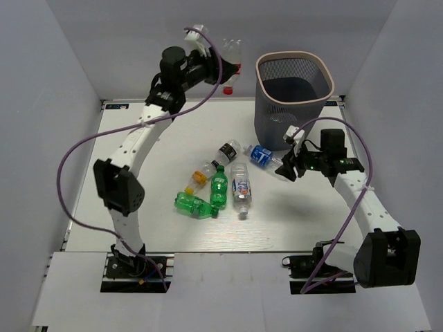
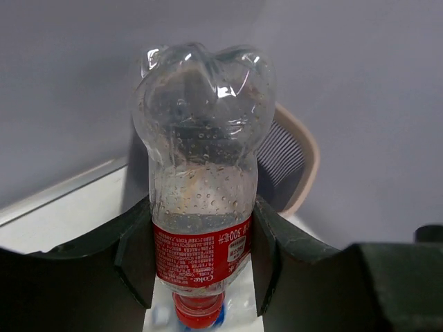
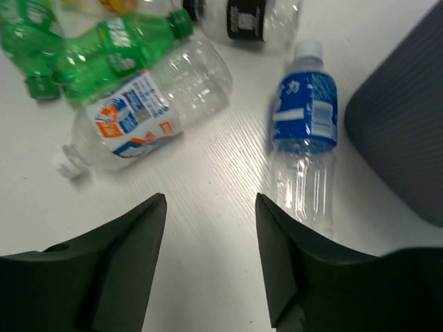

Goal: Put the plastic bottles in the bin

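We begin with the white table (image 1: 297, 221), which lies beneath both grippers. The bin (image 1: 294, 114) stands upright at the table's far right. It is just beyond our right gripper (image 3: 211, 207) and off to the right of our left gripper (image 2: 201, 256), which hangs high above the table's far edge.

The left gripper pinches a clear red-labelled bottle (image 2: 201, 200) across its label, with the cap down and the base up. In the left wrist view we see the bin's beige rim behind that bottle, to its right.

The right gripper is spread wide with nothing between its fingers, low over bare table. Just ahead of it and to its right lies the blue-labelled bottle (image 3: 304, 117), near the bin wall, its white cap pointing away from the gripper. Ahead to its left lies a clear bottle with a white and orange label (image 3: 142, 114). Beyond that is a green bottle (image 3: 114, 52), with a second green bottle (image 3: 21, 34) farther left. The black-labelled bottle (image 3: 249, 17) lies farthest ahead.
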Action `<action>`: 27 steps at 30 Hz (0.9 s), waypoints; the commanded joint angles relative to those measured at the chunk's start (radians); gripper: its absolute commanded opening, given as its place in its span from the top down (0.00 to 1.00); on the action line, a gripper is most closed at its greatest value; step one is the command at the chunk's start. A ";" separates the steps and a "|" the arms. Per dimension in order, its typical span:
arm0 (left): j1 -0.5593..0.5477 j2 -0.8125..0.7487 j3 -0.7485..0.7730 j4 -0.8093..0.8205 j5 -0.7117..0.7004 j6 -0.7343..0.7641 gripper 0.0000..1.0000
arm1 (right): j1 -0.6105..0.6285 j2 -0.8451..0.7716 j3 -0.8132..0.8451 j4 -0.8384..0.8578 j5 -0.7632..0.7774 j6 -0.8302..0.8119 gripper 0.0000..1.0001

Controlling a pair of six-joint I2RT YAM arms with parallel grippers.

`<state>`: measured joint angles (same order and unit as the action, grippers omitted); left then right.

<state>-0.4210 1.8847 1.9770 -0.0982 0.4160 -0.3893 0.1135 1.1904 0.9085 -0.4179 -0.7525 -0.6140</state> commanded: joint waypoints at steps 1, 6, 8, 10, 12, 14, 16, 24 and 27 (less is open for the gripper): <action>-0.021 0.109 0.110 0.158 0.089 -0.182 0.85 | 0.002 -0.035 -0.062 0.141 0.137 0.000 0.38; -0.091 0.295 0.328 0.305 0.075 -0.330 0.83 | 0.000 -0.032 -0.152 0.203 0.211 0.036 0.37; -0.108 0.361 0.364 0.383 0.046 -0.393 0.80 | -0.003 -0.028 -0.172 0.215 0.212 0.045 0.37; -0.122 0.387 0.388 0.446 0.020 -0.431 0.78 | 0.000 -0.029 -0.201 0.223 0.214 0.053 0.37; -0.145 0.413 0.388 0.486 -0.008 -0.491 0.76 | -0.002 -0.032 -0.224 0.238 0.217 0.059 0.37; -0.145 0.422 0.388 0.512 -0.008 -0.519 0.74 | -0.001 -0.034 -0.232 0.248 0.219 0.060 0.37; -0.166 0.433 0.398 0.512 -0.017 -0.531 0.71 | -0.002 -0.035 -0.250 0.251 0.219 0.065 0.37; -0.176 0.390 0.312 0.638 -0.042 -0.615 0.71 | -0.002 -0.034 -0.283 0.268 0.222 0.076 0.37; -0.186 0.442 0.388 0.598 -0.074 -0.615 0.65 | -0.002 -0.034 -0.292 0.274 0.219 0.091 0.37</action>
<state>-0.5980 2.3516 2.2879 0.4706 0.3916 -0.9783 0.1135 1.1709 0.6289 -0.1864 -0.5301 -0.5442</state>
